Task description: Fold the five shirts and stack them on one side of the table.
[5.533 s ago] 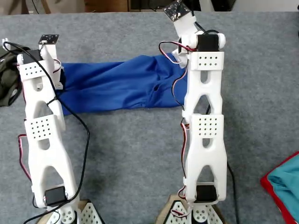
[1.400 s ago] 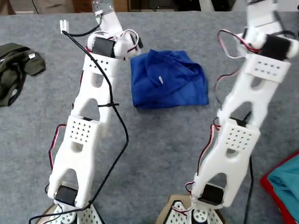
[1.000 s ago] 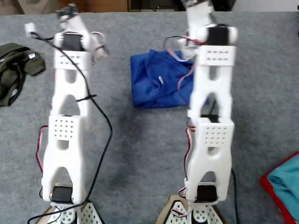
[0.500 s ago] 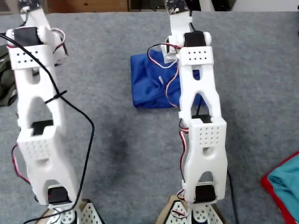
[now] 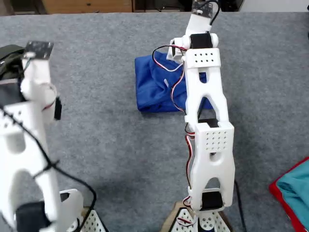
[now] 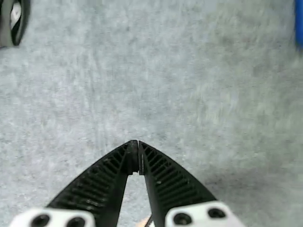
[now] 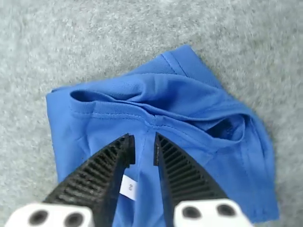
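Note:
A blue shirt point(image 5: 154, 86) lies folded into a rough square at the middle back of the grey table. In the right wrist view, my right gripper point(image 7: 142, 139) hangs just above the blue shirt point(image 7: 165, 109), open by a narrow gap with nothing between its fingers; a white label point(image 7: 127, 187) shows by one finger. The right arm point(image 5: 205, 72) stretches over the shirt's right half in the high view. My left gripper point(image 6: 134, 147) is shut and empty over bare table. The left arm point(image 5: 31, 92) stands raised at the near left.
A dark green shirt point(image 5: 7, 54) lies bunched at the far left edge, and the dark green shirt point(image 6: 12, 21) also shows in the left wrist view. A teal shirt point(image 5: 295, 186) on red cloth sits at the near right corner. Bare grey table point(image 5: 120, 150) lies between the arms.
The long blue shirt has been folded into a square. In the last half second the left arm swung back from the far left toward the near side; the right arm stayed over the shirt.

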Controlling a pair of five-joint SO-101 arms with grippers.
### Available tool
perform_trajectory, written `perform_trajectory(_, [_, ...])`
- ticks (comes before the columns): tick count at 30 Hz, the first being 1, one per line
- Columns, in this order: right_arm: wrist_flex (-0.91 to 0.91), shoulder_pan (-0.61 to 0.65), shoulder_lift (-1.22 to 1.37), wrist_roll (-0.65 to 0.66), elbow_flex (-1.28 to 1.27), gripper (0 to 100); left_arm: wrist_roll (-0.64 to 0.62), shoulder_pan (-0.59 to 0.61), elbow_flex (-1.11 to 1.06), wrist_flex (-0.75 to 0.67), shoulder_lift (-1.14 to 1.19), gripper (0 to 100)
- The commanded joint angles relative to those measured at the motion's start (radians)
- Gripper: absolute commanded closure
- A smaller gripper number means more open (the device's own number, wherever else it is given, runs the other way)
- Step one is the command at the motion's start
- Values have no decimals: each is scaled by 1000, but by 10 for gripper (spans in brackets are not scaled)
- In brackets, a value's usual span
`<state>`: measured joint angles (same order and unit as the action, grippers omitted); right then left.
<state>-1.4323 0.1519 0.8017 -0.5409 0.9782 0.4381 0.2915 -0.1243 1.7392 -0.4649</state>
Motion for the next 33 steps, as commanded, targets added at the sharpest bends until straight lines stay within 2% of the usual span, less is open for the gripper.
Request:
perform_trajectory(1, [-40,24,-22,-68,7,911,54,51,-109,-48,-131,981])
perform_trajectory(5, [-138,42,-18,-133,7,911,91,92,-241,-110,-174,981])
perform_trajectory(8, [-152,53,-15,-135,-4,911,104,124,-298,-140,-179,981])
perform_trajectory(16, [-95,79,79,-140,7,910,109,170,-322,-150,-179,981])
perform_trajectory(23, [-9,47,110,-130,41,910,110,187,-322,-152,-176,981])
perform_trajectory(30, [44,39,137,-66,73,907,110,183,-322,-153,-170,981])
perform_trajectory(33, [46,35,154,-58,73,845,110,183,-322,-155,-170,981])
